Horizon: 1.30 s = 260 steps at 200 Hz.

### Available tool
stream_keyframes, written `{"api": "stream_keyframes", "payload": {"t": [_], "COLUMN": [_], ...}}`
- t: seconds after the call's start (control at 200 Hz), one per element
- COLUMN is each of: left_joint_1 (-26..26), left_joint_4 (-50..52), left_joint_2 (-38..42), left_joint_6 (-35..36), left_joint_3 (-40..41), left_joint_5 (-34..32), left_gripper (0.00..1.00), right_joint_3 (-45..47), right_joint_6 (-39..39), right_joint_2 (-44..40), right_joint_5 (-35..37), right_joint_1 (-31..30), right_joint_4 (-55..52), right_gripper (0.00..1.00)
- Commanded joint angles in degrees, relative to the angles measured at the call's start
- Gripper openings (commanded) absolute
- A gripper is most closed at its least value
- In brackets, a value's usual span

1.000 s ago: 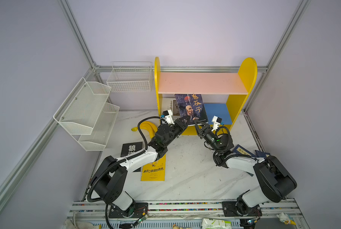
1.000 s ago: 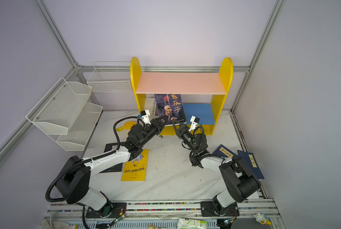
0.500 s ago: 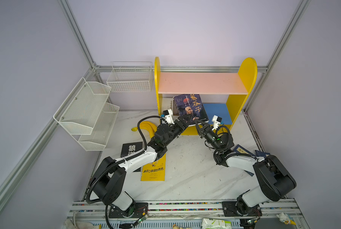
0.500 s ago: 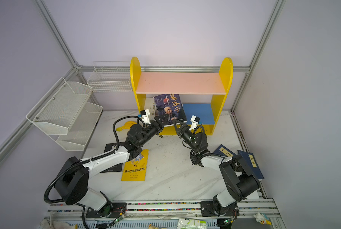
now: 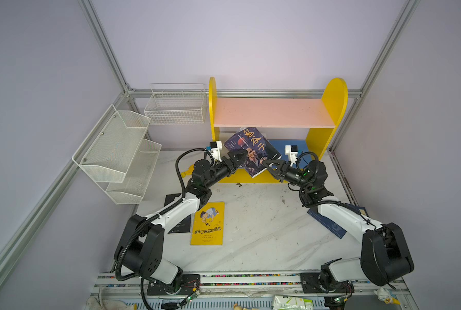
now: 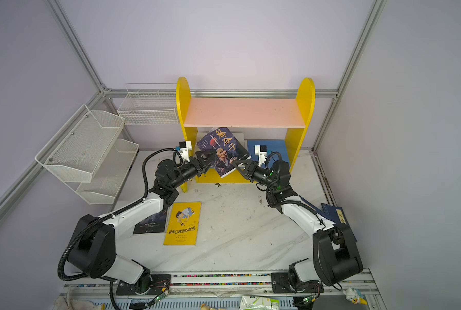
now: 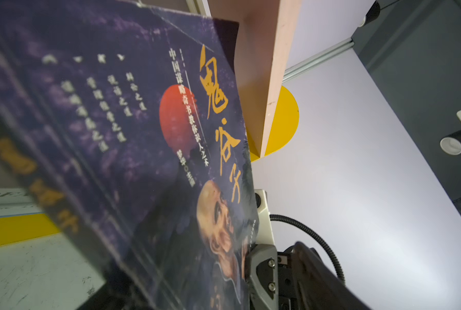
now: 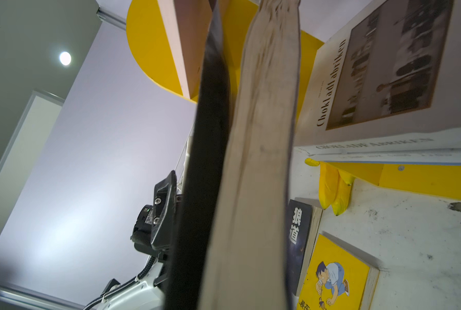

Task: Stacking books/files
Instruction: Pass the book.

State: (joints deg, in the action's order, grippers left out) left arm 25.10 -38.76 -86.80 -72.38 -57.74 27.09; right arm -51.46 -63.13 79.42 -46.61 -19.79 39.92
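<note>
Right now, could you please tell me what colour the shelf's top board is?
The top board is pale pink, clearest in a top view.

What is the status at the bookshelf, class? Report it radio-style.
Right pincer clamped on old-man portrait book, held tilted. Left pincer at its opposite edge, grip unclear. Pink shelf board close above; Chokladfabriken book behind.

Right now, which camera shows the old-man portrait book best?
In both top views the portrait book shows nearly its whole cover. The left wrist view crops it; the right wrist view shows only its page edge.
</note>
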Motion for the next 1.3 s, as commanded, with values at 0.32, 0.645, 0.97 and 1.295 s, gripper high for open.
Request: {"api": "stream_keyframes", "payload": {"t": [0.32, 0.645, 0.97, 1.295], "left_joint_1": [-0.58, 0.36, 3.55, 4.59], "left_joint_4": [-12.17, -22.05, -20.82, -18.69], "left_joint_2": [-1.44, -3.90, -4.69, -4.16], "left_joint_6": [-3.93, -9.73, -7.79, -6.88], "left_joint_3": [0.23, 3.13, 1.62, 2.71], "left_joint_5": [2.29, -8.73, -21.73, -27.17], "left_gripper": [0.13, 0.01, 0.01, 0.01], "right_joint_3": [0.22, 7.77, 7.04, 6.80], "right_joint_6": [0.71, -12.11, -11.55, -16.00], "right_joint_2": [-1.25, 2.41, 6.86, 13.30], "right_joint_5": [-4.65, 6.05, 12.97, 15.70], "right_joint_1": [2.99, 2.91, -2.01, -3.33], "right_joint_4": [-1.80, 19.53, 24.74, 39.65], "right_gripper": [0.21, 0.50, 0.63, 0.77]}}
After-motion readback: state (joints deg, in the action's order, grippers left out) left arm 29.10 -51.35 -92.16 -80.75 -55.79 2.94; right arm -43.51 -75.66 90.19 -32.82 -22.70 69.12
